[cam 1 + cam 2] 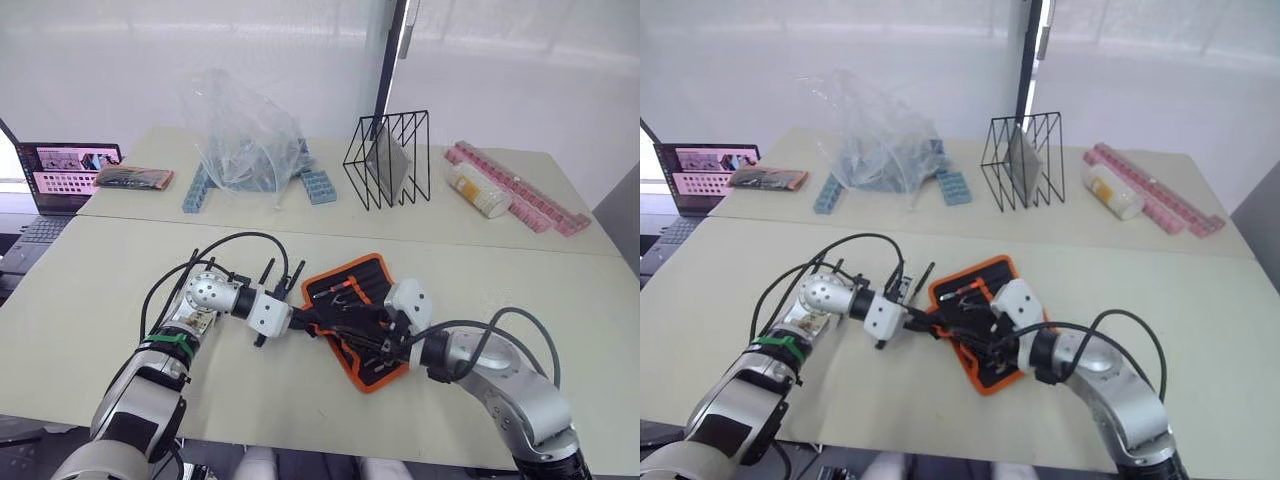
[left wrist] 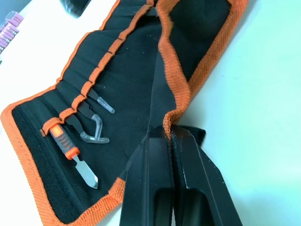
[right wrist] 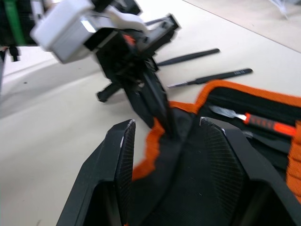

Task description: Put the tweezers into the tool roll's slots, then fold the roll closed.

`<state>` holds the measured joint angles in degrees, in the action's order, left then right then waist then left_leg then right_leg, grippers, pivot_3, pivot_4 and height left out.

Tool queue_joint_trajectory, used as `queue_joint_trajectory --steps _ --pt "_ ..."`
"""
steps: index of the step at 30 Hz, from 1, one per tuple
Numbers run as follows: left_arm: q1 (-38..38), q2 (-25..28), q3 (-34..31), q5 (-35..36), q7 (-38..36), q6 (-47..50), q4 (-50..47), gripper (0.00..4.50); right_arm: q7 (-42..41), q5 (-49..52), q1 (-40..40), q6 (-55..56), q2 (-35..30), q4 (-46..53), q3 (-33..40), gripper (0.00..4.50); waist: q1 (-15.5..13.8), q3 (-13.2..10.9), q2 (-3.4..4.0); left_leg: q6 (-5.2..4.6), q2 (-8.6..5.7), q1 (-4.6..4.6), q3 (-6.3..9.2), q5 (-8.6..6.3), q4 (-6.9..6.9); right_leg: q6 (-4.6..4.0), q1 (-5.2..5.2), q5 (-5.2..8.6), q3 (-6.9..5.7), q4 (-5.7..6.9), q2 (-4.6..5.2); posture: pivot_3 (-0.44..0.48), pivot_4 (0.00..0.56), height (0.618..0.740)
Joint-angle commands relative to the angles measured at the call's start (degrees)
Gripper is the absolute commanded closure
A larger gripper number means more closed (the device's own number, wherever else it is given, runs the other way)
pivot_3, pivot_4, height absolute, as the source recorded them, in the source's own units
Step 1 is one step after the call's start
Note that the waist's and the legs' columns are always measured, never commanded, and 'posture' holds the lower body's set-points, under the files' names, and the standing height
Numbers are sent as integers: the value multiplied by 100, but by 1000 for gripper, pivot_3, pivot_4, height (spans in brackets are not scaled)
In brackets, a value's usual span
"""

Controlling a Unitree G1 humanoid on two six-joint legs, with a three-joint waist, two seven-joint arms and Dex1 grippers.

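The tool roll [image 1: 356, 280] lies open on the table in front of me, black with orange edging. My left gripper [image 2: 169, 135] is shut on the roll's orange edge at its left corner. Inside the roll, two tweezers [image 2: 94, 123] sit in slots beside an orange-handled tool [image 2: 66, 143]. My right gripper [image 3: 167, 123] hovers open over the roll's near black fabric, one finger on each side of a raised fold. Loose black tweezers [image 3: 214, 76] lie on the table just beyond the roll's left edge [image 1: 283, 276].
At the back of the table stand a black wire rack [image 1: 388, 160], a clear plastic bag [image 1: 245, 135] over blue racks [image 1: 320, 186], pink strips [image 1: 525, 195] and a white cylinder [image 1: 478, 192]. A laptop [image 1: 60, 175] and a flat packet [image 1: 135, 177] sit far left.
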<state>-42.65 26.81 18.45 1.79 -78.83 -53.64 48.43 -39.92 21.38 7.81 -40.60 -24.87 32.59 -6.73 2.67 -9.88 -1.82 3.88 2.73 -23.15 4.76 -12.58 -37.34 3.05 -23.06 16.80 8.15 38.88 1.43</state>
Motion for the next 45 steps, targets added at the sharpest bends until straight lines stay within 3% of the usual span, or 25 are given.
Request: queue_joint_trajectory --steps 1,12,15,20,23,30,33,37,40,45 --pt "-4 103 -85 76 23 -515 224 4500 84 87 -41 242 99 -73 20 2179 1 0 0 0 0 0 0 0 0 0 0 0 0 0 0 0 150 720" --pt "-114 98 -51 119 85 -928 611 4500 255 -452 -385 478 15 -630 -910 2179 18 2 4 -5 0 23 0 3 0 24 15 14 2 8 -3 0 150 720" --pt "-123 159 -27 103 16 -850 601 4500 258 -513 -463 547 34 -772 -1010 2889 31 3 4 -5 0 27 -1 3 0 24 22 14 3 7 -3 0 150 720" --pt "-119 246 -8 109 -137 -486 476 4500 382 -594 -446 465 153 -1196 -1085 4481 115 3 3 -5 2 47 1 3 3 33 44 21 2 6 -6 0 150 720" --pt "-98 323 -28 252 -385 -102 317 4500 335 -691 -469 430 92 -1340 -1231 4481 142 4 1 -5 4 79 1 3 10 41 76 28 2 1 -7 0 150 720" --pt "20 590 -222 936 -1108 1522 -676 2326 358 -825 -433 156 -68 -1546 -1476 4500 147 6 0 -5 7 85 1 3 14 41 79 31 3 1 -9 0 150 720" --pt "102 761 -348 1289 -1212 2886 -1439 1342 359 -809 -400 21 -84 -1571 -1522 4500 153 8 -3 -5 9 86 0 3 14 41 79 31 3 1 -10 0 150 720" --pt "-26 856 -689 2085 -957 5559 -2406 38 62 -841 -338 169 -253 -1605 -1741 4500 154 9 -2 -5 11 91 0 3 19 41 81 32 3 1 -12 0 150 720" --pt "32 782 -804 2378 -653 6748 -3059 7 -211 -827 -259 244 -450 -1563 -1796 4500 145 10 -2 -5 10 89 0 2 19 42 81 35 3 -2 -11 0 150 720" --pt "173 326 -913 2337 463 7789 -3494 7 -344 -834 -109 338 -546 -1613 -1762 4500 120 13 -5 -6 10 88 1 1 35 42 82 36 0 -19 -10 0 150 720"
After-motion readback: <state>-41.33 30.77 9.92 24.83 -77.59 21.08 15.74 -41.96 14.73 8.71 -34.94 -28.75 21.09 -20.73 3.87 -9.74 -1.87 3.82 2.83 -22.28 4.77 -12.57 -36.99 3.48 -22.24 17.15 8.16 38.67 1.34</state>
